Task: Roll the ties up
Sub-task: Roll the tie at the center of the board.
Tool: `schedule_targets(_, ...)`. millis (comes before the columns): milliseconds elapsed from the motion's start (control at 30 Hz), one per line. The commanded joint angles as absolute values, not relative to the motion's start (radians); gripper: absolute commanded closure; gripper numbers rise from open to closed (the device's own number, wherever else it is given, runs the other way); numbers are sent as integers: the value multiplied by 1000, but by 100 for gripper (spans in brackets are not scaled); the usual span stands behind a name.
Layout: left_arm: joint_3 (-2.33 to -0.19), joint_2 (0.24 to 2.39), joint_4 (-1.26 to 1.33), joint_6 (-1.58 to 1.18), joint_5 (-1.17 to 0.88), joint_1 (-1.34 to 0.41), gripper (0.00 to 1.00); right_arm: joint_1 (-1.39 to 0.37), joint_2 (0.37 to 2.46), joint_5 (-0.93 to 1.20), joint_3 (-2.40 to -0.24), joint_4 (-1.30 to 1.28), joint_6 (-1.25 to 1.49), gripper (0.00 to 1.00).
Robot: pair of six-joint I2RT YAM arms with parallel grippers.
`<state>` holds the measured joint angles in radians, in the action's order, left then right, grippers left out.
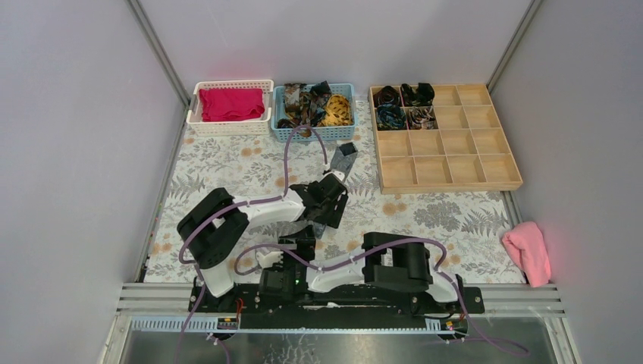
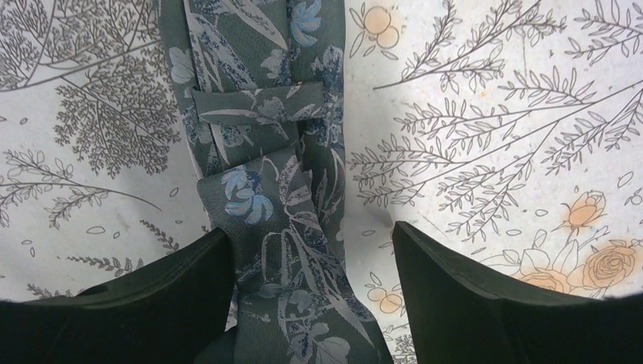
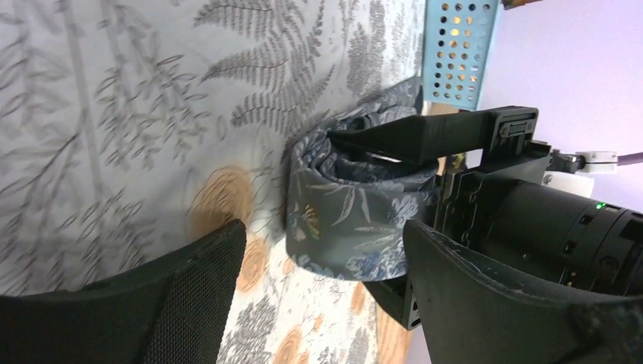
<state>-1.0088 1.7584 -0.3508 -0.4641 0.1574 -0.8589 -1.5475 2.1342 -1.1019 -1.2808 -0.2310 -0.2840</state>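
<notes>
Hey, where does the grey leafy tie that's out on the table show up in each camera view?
Top external: the tie lies mid-table, just below the blue basket.
Left wrist: the tie runs down the centre, top to bottom.
Right wrist: the tie sits centre-right, its end coiled.
Shared landmark: the floral tablecloth beneath it.
</notes>
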Motion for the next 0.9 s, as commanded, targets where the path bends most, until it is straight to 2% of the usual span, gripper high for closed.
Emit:
schedule_targets(0, -954, 1871, -383, -465, 67, -836, 19, -1495, 2239, -1054, -1288, -193, -339, 14)
schedule_targets(133, -956, 1877, -380, -465, 62, -834, 19, -1457, 2279, -1066, -1291, -186, -359, 14)
schedule_targets(267, -956, 1885, -378, -461, 57, -832, 19, -1450, 2314, -1111, -1300, -214, -348, 7)
schedule_targets(500, -956, 1887, -379, -459, 53, -825, 19, -1422, 2328, -1066, -1322, -289, -251, 8)
schedule_targets(633, -956, 1887, -381, -457, 50, -821, 20, -1399, 2348, -1055, -1328, -329, -226, 14)
schedule_targets(733, -957, 1886, -381, -457, 49, -818, 20, -1381, 2358, -1027, -1337, -373, -194, 26)
schedule_targets(767, -957, 1886, -380, -456, 48, -817, 20, -1373, 2356, -1014, -1340, -384, -179, 27)
schedule_targets(867, -957, 1887, -378, -454, 44, -816, 20, -1356, 2355, -1015, -1332, -379, -174, 18)
